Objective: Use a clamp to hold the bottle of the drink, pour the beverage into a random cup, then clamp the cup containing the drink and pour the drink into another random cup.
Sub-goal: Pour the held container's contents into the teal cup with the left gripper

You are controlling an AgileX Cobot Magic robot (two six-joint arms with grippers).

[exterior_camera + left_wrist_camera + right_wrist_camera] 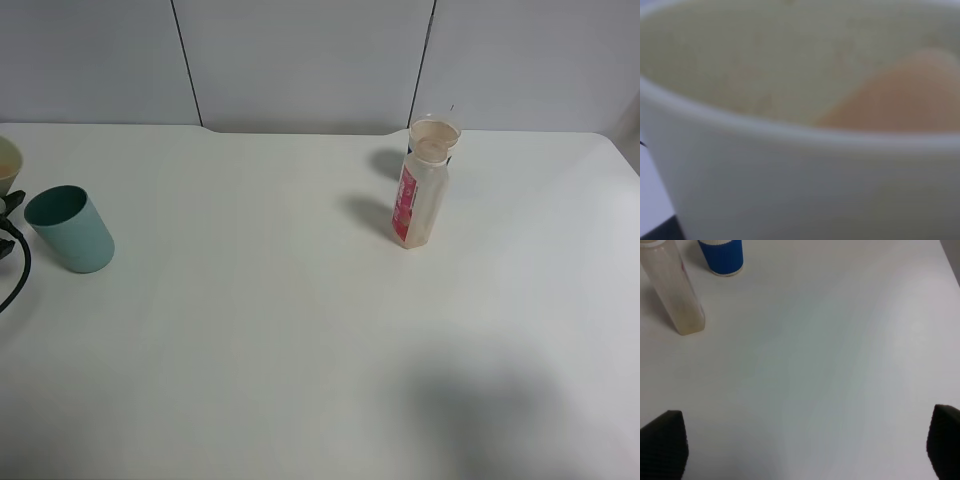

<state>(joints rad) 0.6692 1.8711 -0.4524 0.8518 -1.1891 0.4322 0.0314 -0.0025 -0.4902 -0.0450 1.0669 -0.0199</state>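
One upright bottle well apart from the wide-spread, empty right pincer.

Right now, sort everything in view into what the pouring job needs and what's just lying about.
Belongs to the job:
- bottle, red label, upright
- blue cup, behind the bottle
- teal cup
- cream cup, pale orange liquid inside
- right tool, open over bare table

Just lying about:
- nothing
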